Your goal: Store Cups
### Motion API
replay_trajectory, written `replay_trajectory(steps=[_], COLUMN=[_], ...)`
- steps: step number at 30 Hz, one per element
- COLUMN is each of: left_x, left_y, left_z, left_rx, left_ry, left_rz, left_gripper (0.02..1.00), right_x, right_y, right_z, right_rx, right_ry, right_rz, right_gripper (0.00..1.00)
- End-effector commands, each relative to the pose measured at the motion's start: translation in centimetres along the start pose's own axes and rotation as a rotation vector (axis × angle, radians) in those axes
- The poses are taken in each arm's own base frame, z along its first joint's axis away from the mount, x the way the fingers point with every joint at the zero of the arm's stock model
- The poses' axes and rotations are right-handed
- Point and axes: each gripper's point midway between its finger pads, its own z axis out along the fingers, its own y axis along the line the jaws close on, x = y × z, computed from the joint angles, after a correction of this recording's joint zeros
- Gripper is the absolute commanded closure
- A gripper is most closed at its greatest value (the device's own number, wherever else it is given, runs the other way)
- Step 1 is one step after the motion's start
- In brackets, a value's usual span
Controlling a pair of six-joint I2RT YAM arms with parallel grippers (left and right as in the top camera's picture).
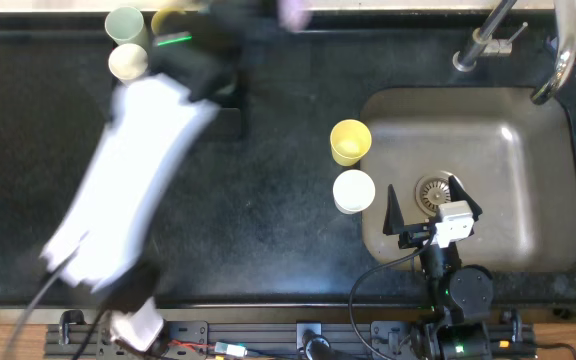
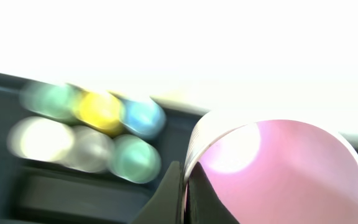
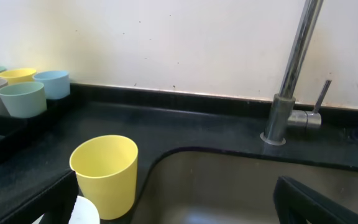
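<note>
Pink cup (image 2: 278,174): held near the tray (image 2: 73,190), mouth toward the wrist camera.
Left gripper (image 2: 184,186): clamped on the pink cup's rim, with the tray ahead of it.
Stored cups (image 2: 92,134): six, upright in the tray.
Yellow cup (image 1: 350,141), white cup (image 1: 354,190): well apart from the tray, nearer the right gripper (image 1: 430,205), whose fingers are apart.

- From above, we look straight down on the black counter (image 1: 288,230) and the sink (image 1: 528,200).
- Our left wrist camera sits right against a pink cup (image 2: 278,174) and faces a cluster of cups (image 2: 89,134) farther off.
- Our right wrist camera looks low across the counter toward the wall (image 3: 166,43) and tap (image 3: 294,74), sharing that cluster, and a yellow cup (image 3: 104,174) with the overhead view.
</note>
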Motion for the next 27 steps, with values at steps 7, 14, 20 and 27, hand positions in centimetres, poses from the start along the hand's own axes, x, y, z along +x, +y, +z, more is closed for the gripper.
replay_trajectory(steps=[7,14,20,27], left_x=[2.1,9.1,12.8,14.3], left_y=[22.5,27.0,27.6,28.2], left_z=[-1.1,6.5,10.1,12.0], left_rx=[-0.322,-0.272,-0.265,-0.274], left_ry=[0.143,0.313,0.425,0.470], left_rz=[-0.088,-0.102,-0.098,-0.100], left_gripper=[0.961,0.985,0.985,0.985], right_x=[0.4,0.4,0.4,0.4], right_y=[-0.1,-0.1,-0.1,-0.1], right_z=[0.0,0.0,0.0,0.0], right_rx=[0.001,0.001,0.001,0.001], right_ry=[0.000,0.000,0.000,0.000], right_rz=[0.007,0.007,0.007,0.007], right_gripper=[0.003,0.003,0.003,0.005])
